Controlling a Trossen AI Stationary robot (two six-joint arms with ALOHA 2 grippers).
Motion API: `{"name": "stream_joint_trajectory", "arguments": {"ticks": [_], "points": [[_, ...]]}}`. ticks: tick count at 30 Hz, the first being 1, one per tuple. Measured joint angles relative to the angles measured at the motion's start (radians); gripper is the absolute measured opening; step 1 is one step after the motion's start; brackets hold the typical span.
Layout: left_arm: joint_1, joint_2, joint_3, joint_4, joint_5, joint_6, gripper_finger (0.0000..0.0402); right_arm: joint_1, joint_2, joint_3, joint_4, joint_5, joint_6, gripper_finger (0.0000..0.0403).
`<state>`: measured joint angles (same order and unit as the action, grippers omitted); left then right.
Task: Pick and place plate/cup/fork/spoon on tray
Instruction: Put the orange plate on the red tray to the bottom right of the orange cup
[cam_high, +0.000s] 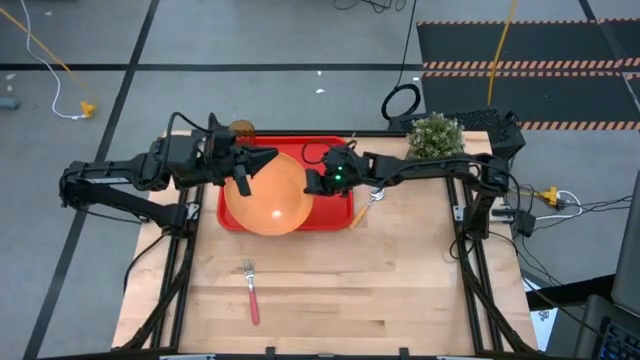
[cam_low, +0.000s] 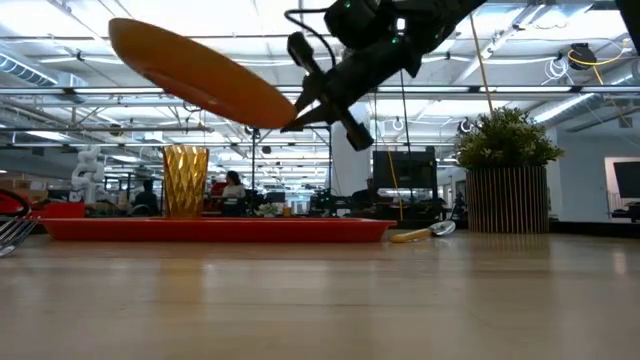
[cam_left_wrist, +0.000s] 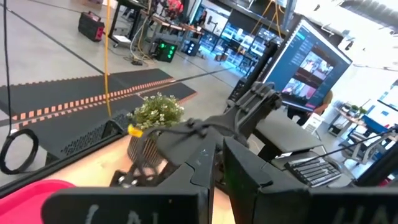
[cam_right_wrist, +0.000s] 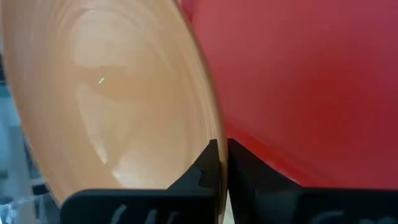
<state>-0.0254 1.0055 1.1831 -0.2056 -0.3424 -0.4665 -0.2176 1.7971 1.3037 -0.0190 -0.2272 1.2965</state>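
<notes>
Above the red tray (cam_high: 335, 214) at the table's far edge, the right gripper (cam_high: 314, 184) pinches the rim of the orange plate (cam_high: 268, 195), holding it tilted in the air. Over the tray's left end hangs the left gripper (cam_high: 252, 163), fingers pressed together.

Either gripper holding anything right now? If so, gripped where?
The right gripper is pinching the round orange plate by its rim, holding it tilted in the air above the red rectangular tray. The left gripper holds nothing visible.

Orange plate (cam_high: 268, 195) tilted, lifted above red tray (cam_high: 335, 214)
</notes>
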Motion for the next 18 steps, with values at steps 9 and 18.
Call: {"name": "stream_joint_trajectory", "arguments": {"ticks": [9, 18], "points": [[0.000, 0.000, 0.000, -0.009, -0.001, 0.026, 0.0031, -0.014, 0.033, 0.000, -0.070, 0.126, 0.074, 0.0000], [0.017, 0.000, 0.000, -0.052, -0.001, 0.024, 0.0031, -0.067, 0.035, -0.001, -0.183, 0.158, -0.019, 0.0000]]}}
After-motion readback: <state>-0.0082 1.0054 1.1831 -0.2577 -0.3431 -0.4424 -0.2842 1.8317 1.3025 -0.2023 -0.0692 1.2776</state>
